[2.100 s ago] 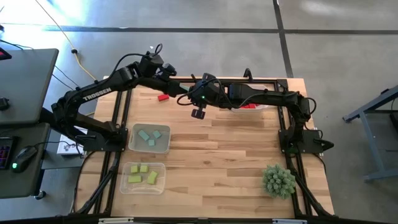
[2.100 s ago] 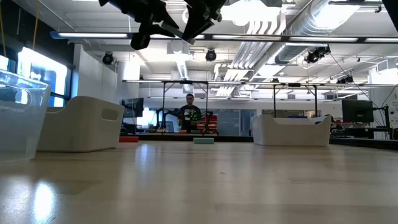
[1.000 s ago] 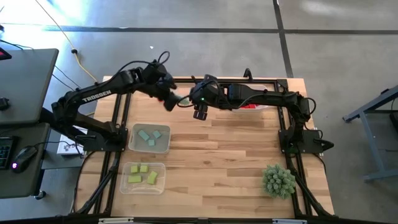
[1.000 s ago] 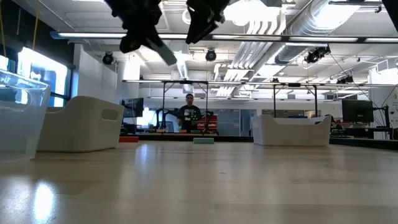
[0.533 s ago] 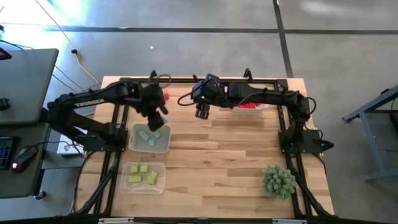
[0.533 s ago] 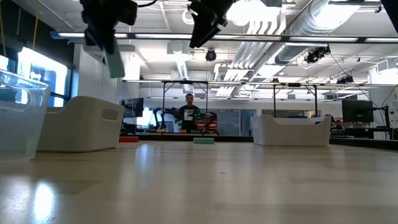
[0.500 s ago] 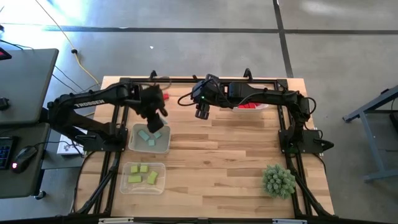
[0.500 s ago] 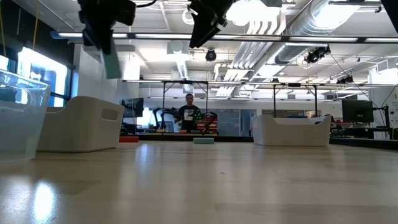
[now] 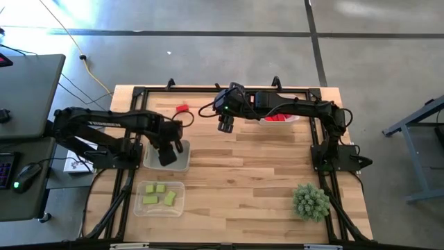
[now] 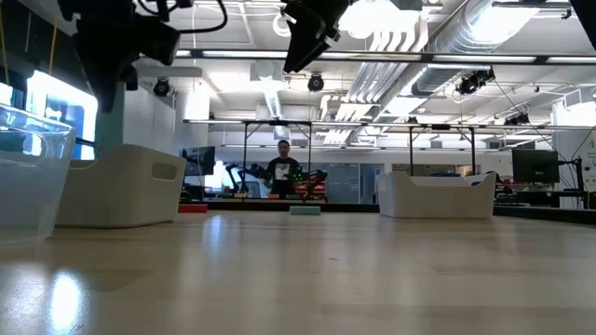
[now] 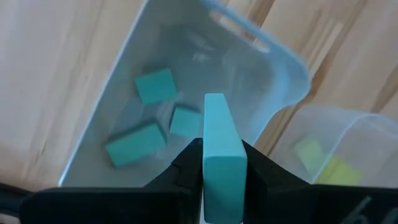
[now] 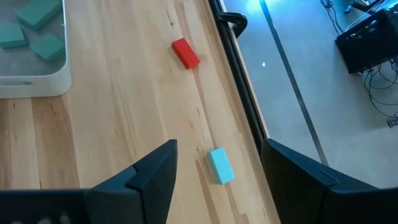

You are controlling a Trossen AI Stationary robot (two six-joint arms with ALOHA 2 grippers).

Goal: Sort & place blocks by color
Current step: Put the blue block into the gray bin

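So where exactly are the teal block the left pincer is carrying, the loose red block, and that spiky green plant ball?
teal block (image 11: 221, 155): left wrist view, on its upper face between the pincer's fingers.
red block (image 12: 185, 53): right wrist view, middle of its top face.
plant ball (image 9: 311, 201): high view, centre of the ball.

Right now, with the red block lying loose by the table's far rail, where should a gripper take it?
Grip the red block across its two long faces at mid-length, coming straight down. It lies flat, a short bar with bare wood all round, so both fingers fit. The open right gripper hangs nearest; the left gripper is shut on a teal block.
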